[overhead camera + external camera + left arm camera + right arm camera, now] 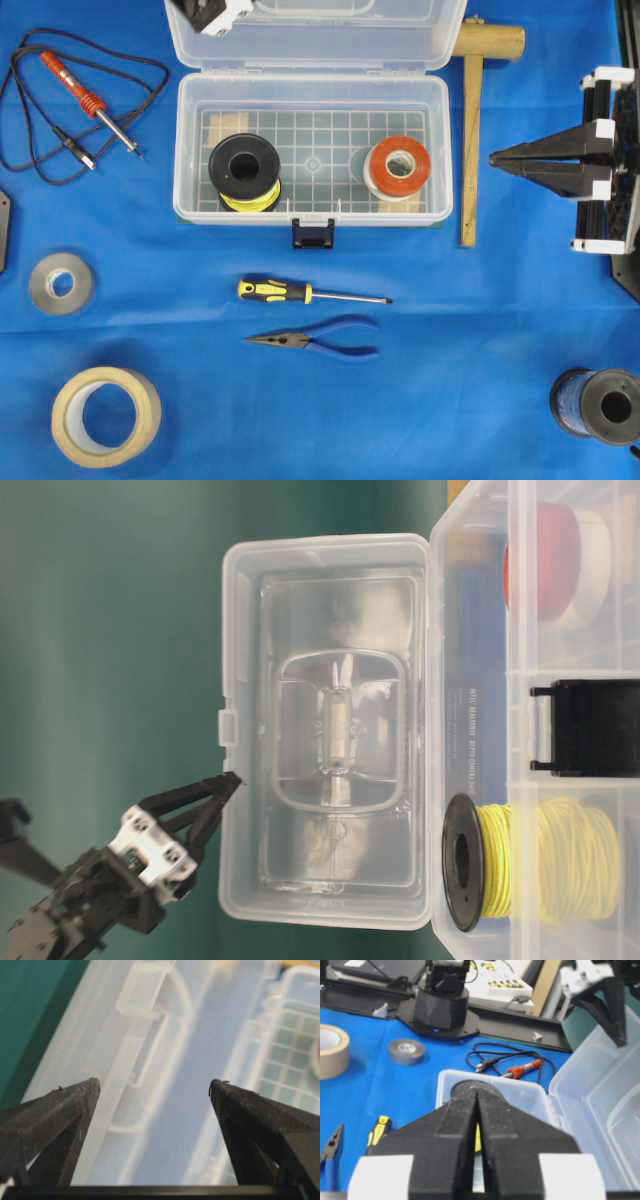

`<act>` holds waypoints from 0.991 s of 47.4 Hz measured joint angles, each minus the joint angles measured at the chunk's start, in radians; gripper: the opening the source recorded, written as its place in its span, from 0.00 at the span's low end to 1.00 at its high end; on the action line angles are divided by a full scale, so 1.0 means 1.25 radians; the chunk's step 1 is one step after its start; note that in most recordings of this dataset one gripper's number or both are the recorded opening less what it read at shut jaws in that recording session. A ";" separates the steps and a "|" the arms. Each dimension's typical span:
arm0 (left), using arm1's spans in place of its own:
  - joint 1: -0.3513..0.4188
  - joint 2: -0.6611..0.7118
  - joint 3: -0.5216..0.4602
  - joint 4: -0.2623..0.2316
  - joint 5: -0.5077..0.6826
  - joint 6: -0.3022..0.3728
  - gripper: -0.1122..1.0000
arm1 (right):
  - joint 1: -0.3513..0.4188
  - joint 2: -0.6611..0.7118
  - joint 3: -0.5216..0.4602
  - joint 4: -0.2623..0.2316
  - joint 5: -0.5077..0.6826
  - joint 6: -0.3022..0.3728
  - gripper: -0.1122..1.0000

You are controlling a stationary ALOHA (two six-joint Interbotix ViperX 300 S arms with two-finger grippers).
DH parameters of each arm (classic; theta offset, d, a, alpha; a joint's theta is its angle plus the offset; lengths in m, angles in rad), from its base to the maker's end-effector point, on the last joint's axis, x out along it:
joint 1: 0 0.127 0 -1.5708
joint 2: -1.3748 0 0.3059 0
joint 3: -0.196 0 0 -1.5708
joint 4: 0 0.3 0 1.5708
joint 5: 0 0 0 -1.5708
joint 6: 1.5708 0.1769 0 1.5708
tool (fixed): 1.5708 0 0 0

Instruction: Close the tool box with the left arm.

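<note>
The clear tool box (310, 82) stands open in the middle of the far table, its lid (320, 40) raised at the back. Inside are a yellow wire spool (245, 172) and an orange tape roll (398, 168); the dark latch (313, 233) hangs at the front. My left gripper (208, 14) is open and empty at the lid's left top edge; in the left wrist view (154, 1085) its fingers stand wide apart over the lid's rim (120, 1070). Its tip (228, 783) is near the lid's edge. My right gripper (495, 158) is shut and empty, right of the box.
A wooden mallet (472, 130) lies right of the box and a soldering iron (90, 100) with its cord lies to the left. In front lie a screwdriver (300, 292) and pliers (320, 340). Tape rolls (62, 283) (105, 415) and a blue spool (600, 405) sit near the corners.
</note>
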 measured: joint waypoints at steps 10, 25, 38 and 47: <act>-0.098 -0.064 0.054 0.000 0.000 -0.022 0.92 | 0.000 0.000 0.000 0.000 0.000 0.000 0.10; -0.295 -0.101 0.158 -0.012 0.009 -0.163 0.92 | 0.000 0.000 0.000 0.000 0.000 0.000 0.10; -0.420 -0.141 0.195 -0.011 0.025 -0.292 0.92 | 0.000 0.000 0.000 0.000 0.001 0.000 0.10; -0.449 -0.221 0.193 -0.009 0.020 -0.288 0.92 | 0.000 -0.002 0.000 -0.001 0.001 0.000 0.10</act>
